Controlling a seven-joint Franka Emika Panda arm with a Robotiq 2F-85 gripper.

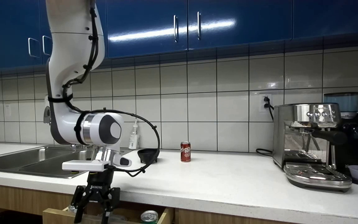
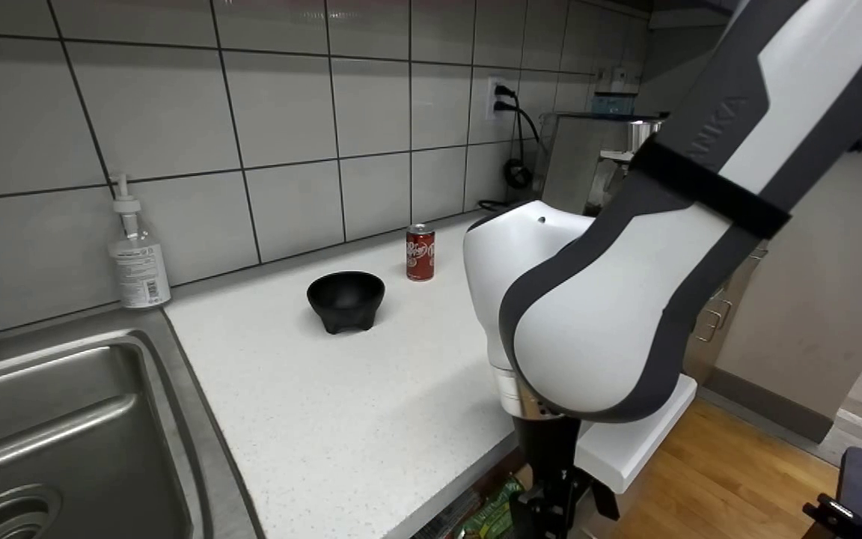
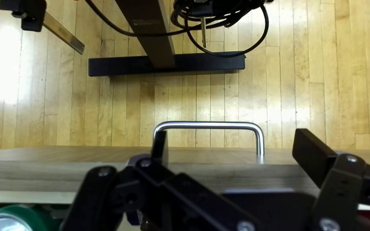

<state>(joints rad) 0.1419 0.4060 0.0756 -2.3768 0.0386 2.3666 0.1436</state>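
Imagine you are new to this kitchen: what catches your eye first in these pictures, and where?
Probably the big white robot arm, its open gripper pointing down by the pulled-out drawer. In an exterior view, blue cupboards gleam along the top, a red can stands on the white counter, and a shiny coffee machine sits towards the right.

White table [image 1: 222, 180], lower frame | black bowl [image 1: 145, 155], left of centre | red can [image 1: 185, 152], below centre | espresso machine [image 1: 301, 141], grinder [image 1: 356, 144], right
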